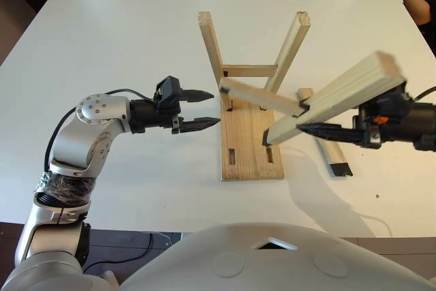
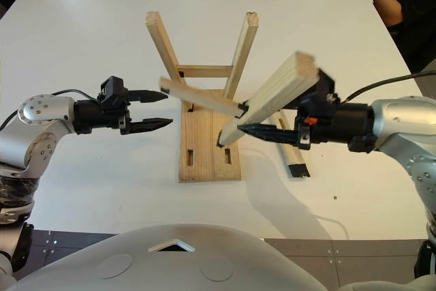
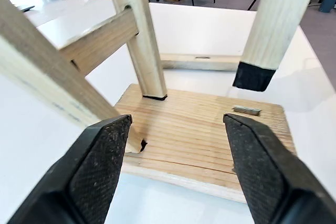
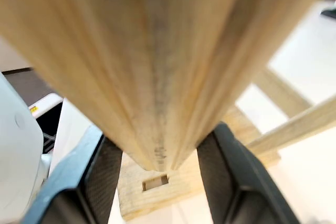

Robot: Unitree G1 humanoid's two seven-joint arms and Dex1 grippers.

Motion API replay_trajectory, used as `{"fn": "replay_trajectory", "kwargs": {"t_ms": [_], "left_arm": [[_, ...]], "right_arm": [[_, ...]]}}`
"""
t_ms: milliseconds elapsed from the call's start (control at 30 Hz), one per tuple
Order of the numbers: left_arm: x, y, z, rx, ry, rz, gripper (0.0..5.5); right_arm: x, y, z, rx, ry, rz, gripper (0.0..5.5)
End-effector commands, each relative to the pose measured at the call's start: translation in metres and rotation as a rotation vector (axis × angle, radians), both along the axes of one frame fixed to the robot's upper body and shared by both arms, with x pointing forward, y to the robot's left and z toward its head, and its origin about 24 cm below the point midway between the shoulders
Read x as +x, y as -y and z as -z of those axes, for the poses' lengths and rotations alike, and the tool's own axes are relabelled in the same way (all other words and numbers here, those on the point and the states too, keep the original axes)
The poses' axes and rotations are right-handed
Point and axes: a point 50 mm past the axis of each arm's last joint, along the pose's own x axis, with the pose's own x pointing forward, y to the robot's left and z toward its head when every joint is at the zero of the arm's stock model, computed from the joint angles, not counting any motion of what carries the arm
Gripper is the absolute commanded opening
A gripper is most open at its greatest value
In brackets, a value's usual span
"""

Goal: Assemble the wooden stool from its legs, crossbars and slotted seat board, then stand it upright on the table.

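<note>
At table [image 1: 122, 52] centre: seat board [image 1: 249, 163] flat, two legs [image 1: 213, 46] socketed at its 12 o'clock end — right gripper [image 1: 310, 129] clamps a tilted leg [image 1: 347, 90] over the 5 o'clock slot [image 1: 270, 155], left gripper [image 1: 212, 107] gapes wide at 9 o'clock — leg best squared upright before pressing down.

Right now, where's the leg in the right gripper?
Head views: the leg sits right of centre, tilted over the seat board, lower end by its near right slot, in the right gripper.
</note>
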Motion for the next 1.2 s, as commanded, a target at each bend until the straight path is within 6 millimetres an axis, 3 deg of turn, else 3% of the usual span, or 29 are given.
{"fn": "replay_trajectory", "kwargs": {"t_ms": [33, 267, 867, 1200], "left_arm": [[0.004, -0.004, 0.006, 0.032, 0.004, -0.036, 3.24], [0.007, -0.007, 0.01, 0.043, 0.009, -0.05, 3.24], [0.01, -0.006, 0.009, 0.044, 0.017, -0.039, 3.24], [0.008, -0.002, 0.01, 0.038, 0.015, -0.018, 3.24]], "right_arm": [[-0.005, -0.008, 0.007, -0.003, -0.005, -0.059, 2.01], [-0.01, -0.005, 0.025, -0.096, -0.02, -0.093, 2.01], [0.008, 0.023, 0.04, -0.154, -0.028, -0.038, 2.01], [0.025, 0.013, 0.068, -0.202, -0.035, -0.08, 2.01]]}}
